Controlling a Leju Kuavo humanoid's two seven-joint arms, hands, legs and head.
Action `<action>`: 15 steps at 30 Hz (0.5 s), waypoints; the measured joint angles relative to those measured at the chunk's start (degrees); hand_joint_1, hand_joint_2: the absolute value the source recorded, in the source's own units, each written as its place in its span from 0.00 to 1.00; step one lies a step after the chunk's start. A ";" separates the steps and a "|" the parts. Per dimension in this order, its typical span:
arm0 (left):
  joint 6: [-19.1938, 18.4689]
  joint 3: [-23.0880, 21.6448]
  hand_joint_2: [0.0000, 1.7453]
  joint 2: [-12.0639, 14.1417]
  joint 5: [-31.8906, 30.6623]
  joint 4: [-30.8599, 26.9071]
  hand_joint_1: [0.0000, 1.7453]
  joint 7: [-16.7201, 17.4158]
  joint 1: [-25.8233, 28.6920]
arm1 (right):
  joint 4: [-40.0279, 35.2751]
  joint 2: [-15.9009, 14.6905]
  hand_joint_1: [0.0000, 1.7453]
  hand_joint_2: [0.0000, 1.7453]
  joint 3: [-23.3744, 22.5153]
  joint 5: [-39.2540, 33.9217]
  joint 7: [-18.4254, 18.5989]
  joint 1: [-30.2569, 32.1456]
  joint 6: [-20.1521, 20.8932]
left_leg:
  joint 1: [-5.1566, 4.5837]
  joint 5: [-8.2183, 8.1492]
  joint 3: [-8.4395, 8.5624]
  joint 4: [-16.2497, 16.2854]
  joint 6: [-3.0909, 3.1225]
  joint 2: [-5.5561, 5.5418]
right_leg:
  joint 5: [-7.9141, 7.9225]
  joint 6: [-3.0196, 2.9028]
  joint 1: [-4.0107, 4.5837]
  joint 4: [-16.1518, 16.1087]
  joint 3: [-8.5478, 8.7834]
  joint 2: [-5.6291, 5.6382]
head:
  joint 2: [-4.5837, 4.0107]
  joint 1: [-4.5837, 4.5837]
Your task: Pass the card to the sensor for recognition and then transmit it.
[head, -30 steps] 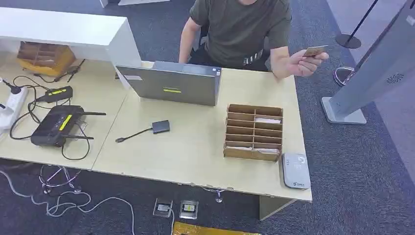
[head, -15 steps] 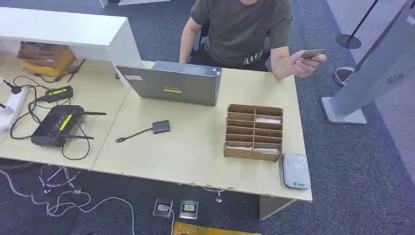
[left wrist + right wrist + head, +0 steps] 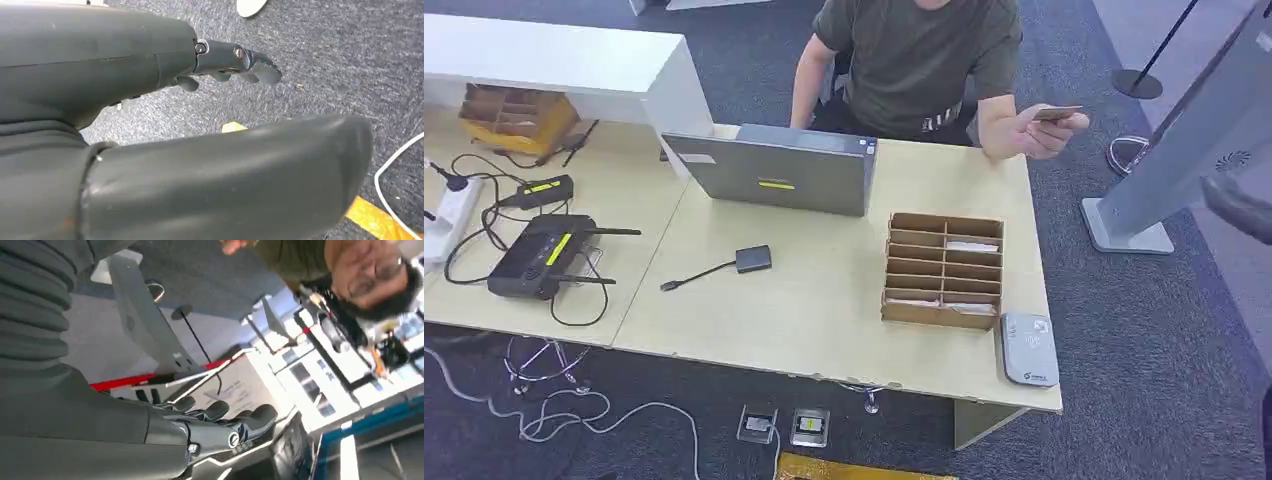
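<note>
Card (image 3: 1057,113) thin, stiff, light, held out by person's hand (image 3: 1046,132); pinch its free edge; right hand (image 3: 220,427) empty, fingers apart; left hand (image 3: 235,62) likewise.

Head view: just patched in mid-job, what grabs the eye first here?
The person's hand holding the card up past the table's far right corner stands out first. Next, the cardboard sorter near the right edge, with the grey sensor just in front of it. The right hand is entering at the right edge, its fingers holding nothing.
</note>
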 joint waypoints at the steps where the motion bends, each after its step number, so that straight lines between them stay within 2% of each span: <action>1: -0.06 0.00 0.00 0.00 -0.02 0.00 0.00 -0.02 -0.01 | 0.67 0.34 0.00 1.00 2.04 0.02 -0.28 -1.23 1.64 | 0.00 0.00 0.00 0.00 0.00 0.00 | 0.00 0.00 0.00 0.00 0.00 0.00 | 0.00 -0.09; 6: -0.37 -0.04 0.00 0.00 -0.39 0.09 0.00 0.00 -0.04 | 4.07 2.40 0.00 1.00 10.53 0.35 -0.59 -5.21 5.96 | 0.03 0.02 0.03 0.01 -0.01 -0.01 | 0.00 0.00 0.04 -0.01 -0.01 -0.01 | 0.00 -0.02; 11: -0.57 -0.17 0.00 -0.02 -1.40 0.15 0.00 -0.02 0.02 | 6.25 3.25 0.00 1.00 14.94 1.01 -0.52 -7.00 11.10 | 0.03 0.04 0.00 0.01 0.00 -0.11 | -0.01 -0.02 0.04 -0.01 -0.01 -0.10 | 0.00 -0.07; 15: -0.98 -0.20 0.00 -0.13 -1.90 0.15 0.00 0.00 0.01 | 7.43 3.74 0.00 1.00 16.71 1.57 -0.48 -6.92 14.00 | 0.04 0.04 -0.01 0.01 0.00 -0.11 | -0.01 -0.02 0.05 -0.02 -0.02 -0.11 | 0.00 0.00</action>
